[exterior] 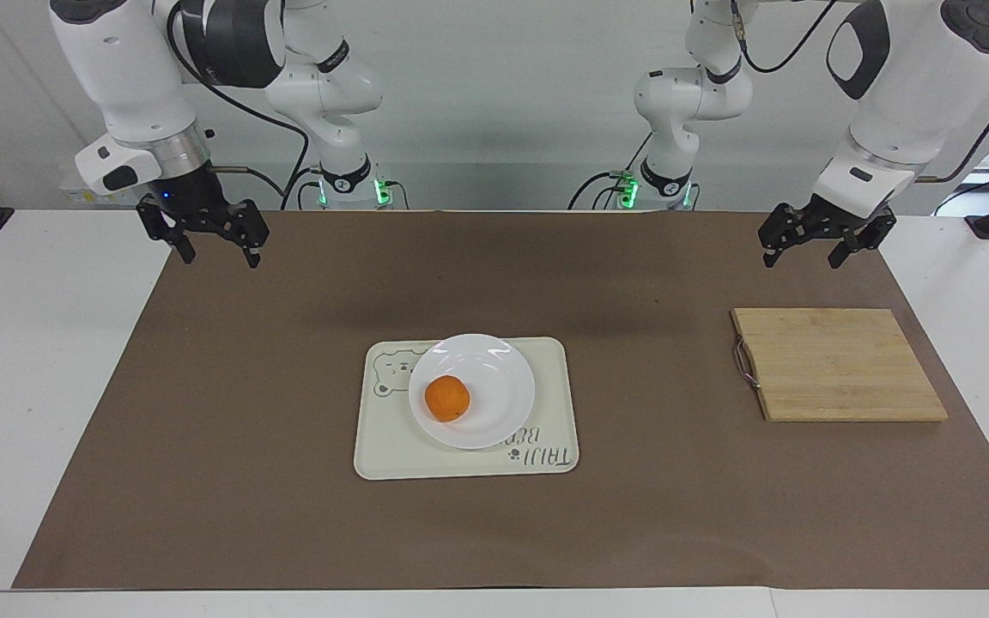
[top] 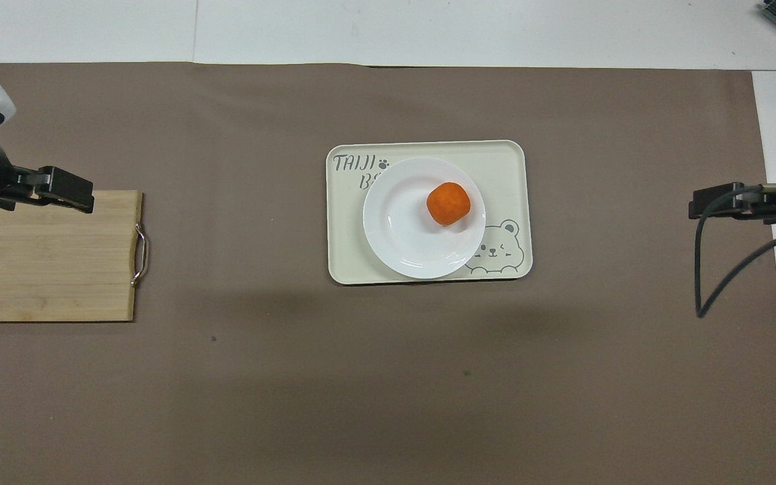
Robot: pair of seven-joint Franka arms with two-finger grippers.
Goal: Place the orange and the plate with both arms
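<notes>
The orange [exterior: 447,399] sits on the plate [exterior: 494,369], which rests on the tray [exterior: 550,360] (glossy, probably slippery; take it by the rim). Right gripper [exterior: 215,241] and left gripper [exterior: 804,240] hang well apart from the tray, jaws spread, empty.

Bright orange fruit, orange [exterior: 447,399]; glossy plain white plate [exterior: 503,378]; cream tray [exterior: 546,360] with grey bear drawing and lettering; pale striped bamboo board [exterior: 838,365] with metal handle; brown mat [exterior: 632,266] over white bench [exterior: 31,300]; black left tool [exterior: 816,249] and right tool [exterior: 215,249].
</notes>
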